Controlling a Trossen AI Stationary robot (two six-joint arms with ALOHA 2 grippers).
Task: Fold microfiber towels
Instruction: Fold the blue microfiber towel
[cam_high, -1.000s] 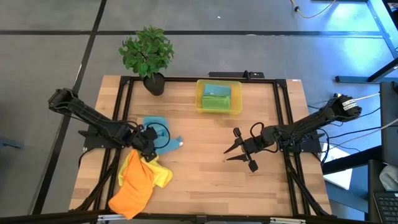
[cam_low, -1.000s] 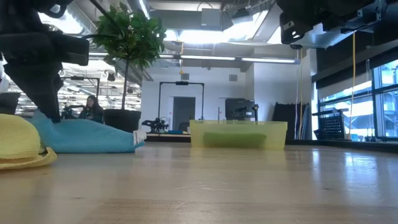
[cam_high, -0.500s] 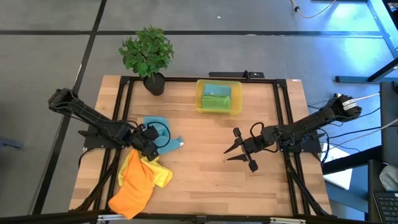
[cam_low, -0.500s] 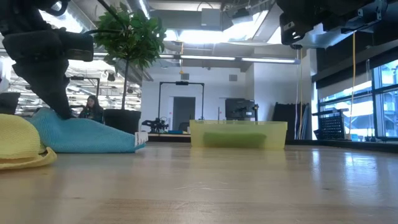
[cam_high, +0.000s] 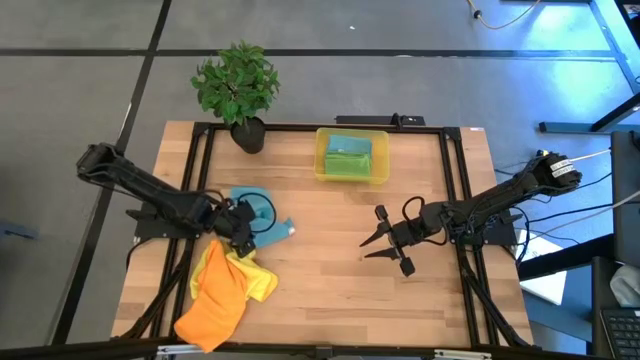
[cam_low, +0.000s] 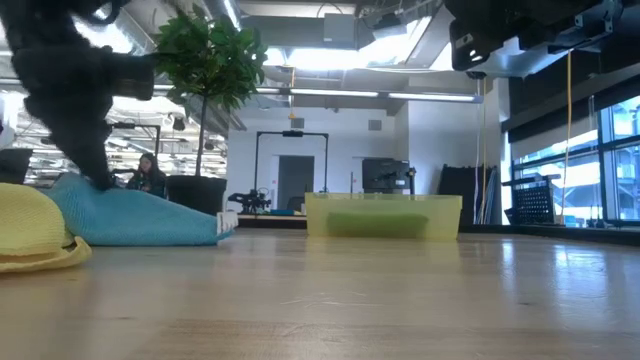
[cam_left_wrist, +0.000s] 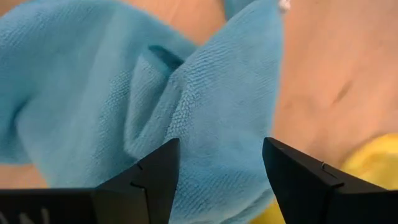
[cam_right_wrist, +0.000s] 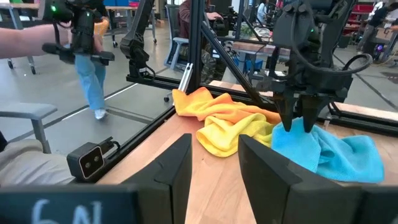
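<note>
The blue towel lies crumpled on the table's left side, just beside the yellow towel and orange towel. The left gripper is down over it, its fingers spread with a raised fold between them and nothing clamped. This looks like the first pick-up: next it must close on that fold and drag the cloth flat. The right gripper waits mid-table, half open and empty

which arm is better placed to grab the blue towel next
Left. The left claw is open right over the teal-blue towel, its fingers straddling a raised fold. The right claw hangs open above bare wood mid-table, well away from the towel.
</note>
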